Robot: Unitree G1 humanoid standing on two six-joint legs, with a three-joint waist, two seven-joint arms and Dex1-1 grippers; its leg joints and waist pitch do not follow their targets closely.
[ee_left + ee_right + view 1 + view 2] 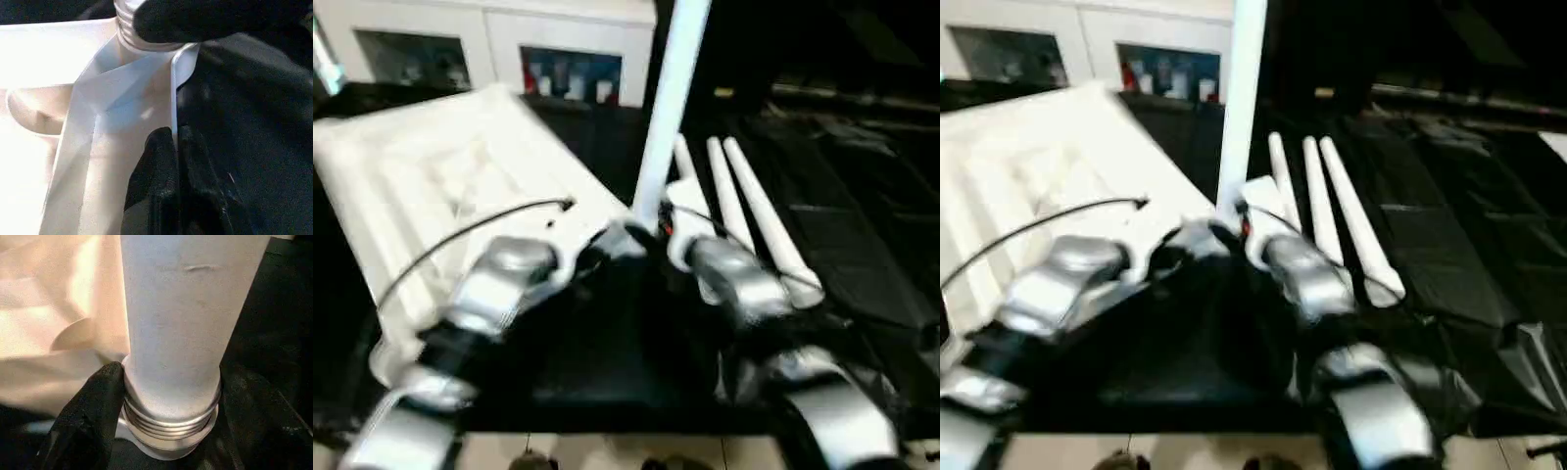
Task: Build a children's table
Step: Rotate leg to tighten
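Note:
The white tabletop [431,166] lies upside down on the black surface, its ribbed underside up. One white leg [668,98] stands upright in the socket at its near right corner, with its threaded end [168,423] at the socket's mouth. My right gripper [171,382] is shut on this leg just above the thread, one black finger [95,401] pressed to its side. My left gripper [175,142] is shut on the tabletop's thin edge wall [173,98] right beside that corner. Three more legs [754,211] lie side by side to the right.
A white cabinet with glass doors [489,49] stands behind the tabletop. A thin black cable [460,235] arcs over my left forearm. Crumpled black sheeting [1449,255] covers the surface to the right. Pale floor tiles [607,455] show at the near edge.

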